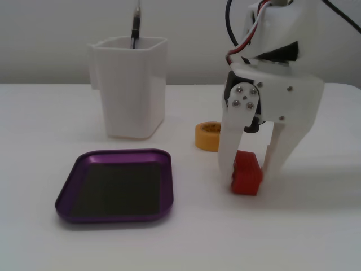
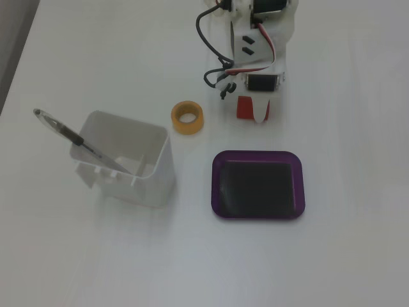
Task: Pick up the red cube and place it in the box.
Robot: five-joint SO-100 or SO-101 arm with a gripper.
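Straddling the red cube [image 1: 246, 173] on the white surface [image 1: 316, 226] just right of the box [image 1: 67, 192], the gripper [image 1: 251, 172] has its fingers closed on either side, so lifting looks next.

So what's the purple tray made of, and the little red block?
The purple tray looks like metal: its rim has a glossy, anodized-looking sheen, and the dark bottom is flat and dull. The red block seems to be plastic: bright, even colour and a smooth surface with a soft shine.
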